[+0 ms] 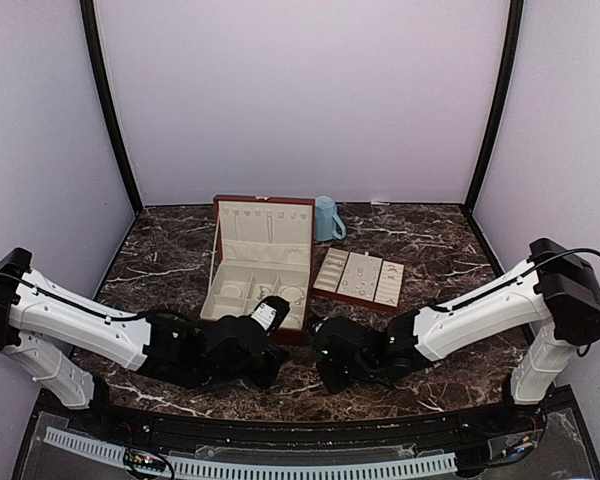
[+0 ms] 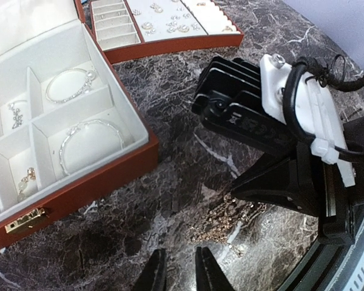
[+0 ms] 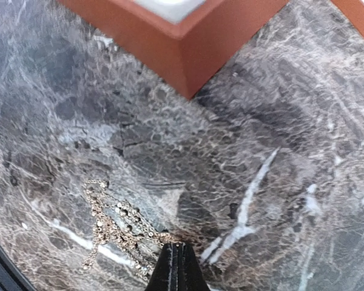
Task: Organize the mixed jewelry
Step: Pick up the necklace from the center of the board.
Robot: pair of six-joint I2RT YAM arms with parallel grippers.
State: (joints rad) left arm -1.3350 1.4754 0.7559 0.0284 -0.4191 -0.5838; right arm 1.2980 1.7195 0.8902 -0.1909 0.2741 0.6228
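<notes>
A tangle of fine pale gold chain (image 3: 112,225) from the mixed jewelry lies on the dark marble just in front of the box. My right gripper (image 3: 177,262) is shut, and the chain's near end runs right into its tips. In the left wrist view the same chain pile (image 2: 230,223) lies under the right arm's black fingers. My left gripper (image 2: 179,274) hovers just short of the pile, slightly open, with nothing between its fingers. Bracelets (image 2: 88,142) lie in the box's compartments. Small pieces (image 2: 170,21) sit on the tray.
The reddish-brown wooden box (image 1: 220,215) stands open mid-table, its front wall (image 2: 97,182) and brass clasp (image 2: 24,219) close to my left gripper. The cream-lined tray (image 1: 355,304) lies right of it. A light-blue mug (image 1: 327,218) stands behind. The right wrist (image 2: 273,115) crowds the left gripper's right side.
</notes>
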